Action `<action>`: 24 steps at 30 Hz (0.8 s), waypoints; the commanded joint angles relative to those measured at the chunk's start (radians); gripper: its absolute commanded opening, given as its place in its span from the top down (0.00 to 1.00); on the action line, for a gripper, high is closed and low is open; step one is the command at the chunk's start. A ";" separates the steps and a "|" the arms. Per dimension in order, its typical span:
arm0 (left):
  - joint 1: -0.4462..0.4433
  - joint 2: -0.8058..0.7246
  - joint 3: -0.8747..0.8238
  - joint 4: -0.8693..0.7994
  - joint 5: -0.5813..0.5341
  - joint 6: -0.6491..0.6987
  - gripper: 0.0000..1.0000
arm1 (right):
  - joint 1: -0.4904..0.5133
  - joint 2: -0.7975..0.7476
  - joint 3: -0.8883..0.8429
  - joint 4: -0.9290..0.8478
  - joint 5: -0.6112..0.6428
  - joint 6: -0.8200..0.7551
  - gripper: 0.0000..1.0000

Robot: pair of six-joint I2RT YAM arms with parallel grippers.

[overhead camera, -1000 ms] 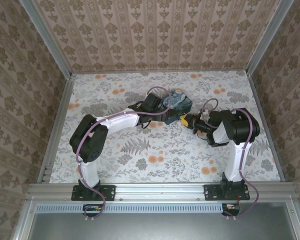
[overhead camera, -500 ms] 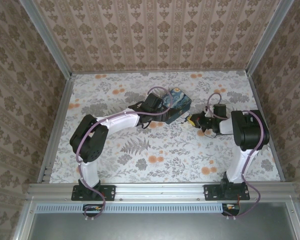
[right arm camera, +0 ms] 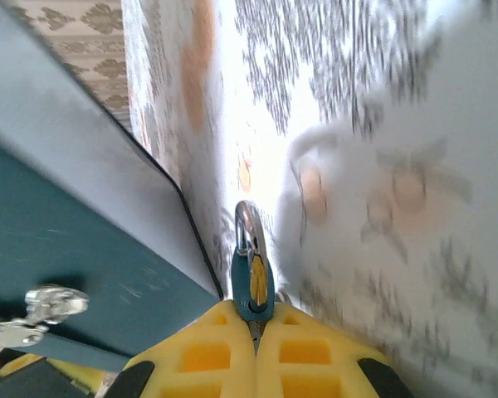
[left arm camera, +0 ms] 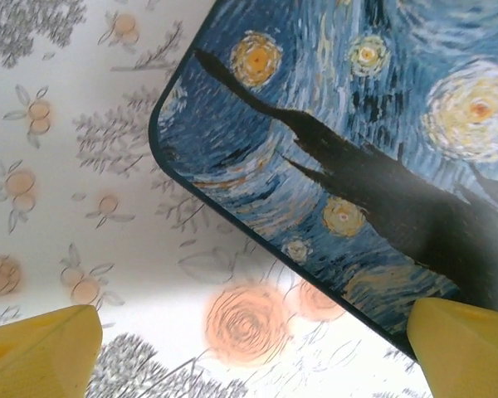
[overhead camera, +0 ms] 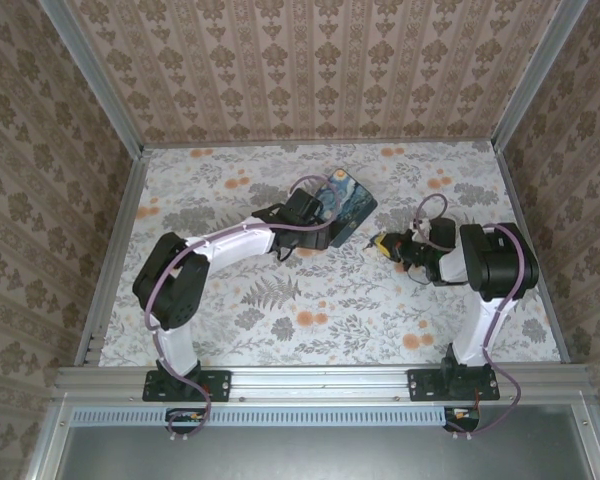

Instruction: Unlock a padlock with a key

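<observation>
1. The left tool (left arm camera: 249, 336) hangs low over the table (left arm camera: 75, 174). Its yellow fingers are spread wide with nothing between them. The Starry Night box (left arm camera: 357, 141) fills its 1 o'clock, one edge running down to the right-hand finger; I cannot tell whether they touch.
2. In the top view the box stands tilted at about 12 o'clock from the table's middle, between the two tools.
3. The right tool (right arm camera: 256, 323) sits at the box's 4 o'clock. Its fingers are closed on the padlock (right arm camera: 251, 278), pinching the teal body at the very tips. The silver shackle points away at 12 o'clock in the wrist view.
4. A small silvery piece (right arm camera: 35, 308) shows at the right tool's 9 o'clock, against a flat teal face. It may be the key, but I cannot tell.
5. I judge the lock secured and the key not yet inserted. Next, the free left tool must go to the box and stay at it, while the right tool brings the padlock to the box's clasp side. The keyhole end looks buried between the fingers, so a regrip may be needed.
</observation>
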 commanded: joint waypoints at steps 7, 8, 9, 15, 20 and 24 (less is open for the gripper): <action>0.006 -0.022 0.022 -0.271 -0.031 0.071 0.00 | 0.107 -0.215 -0.126 -0.074 0.069 0.015 1.00; 0.006 -0.029 0.026 -0.275 -0.033 0.074 0.00 | 0.125 -0.230 -0.134 -0.082 0.079 0.014 1.00; 0.006 -0.035 0.037 -0.283 -0.037 0.079 0.00 | 0.148 -0.246 -0.141 -0.091 0.090 0.011 1.00; 0.006 -0.052 0.097 -0.321 -0.060 0.102 0.00 | 0.262 -0.329 -0.178 -0.131 0.152 0.012 1.00; 0.006 -0.056 0.181 -0.357 -0.066 0.124 0.00 | 0.331 -0.406 -0.213 -0.183 0.194 0.007 1.00; 0.003 -0.029 0.273 -0.384 -0.063 0.148 0.00 | 0.385 -0.459 -0.238 -0.219 0.231 0.000 1.00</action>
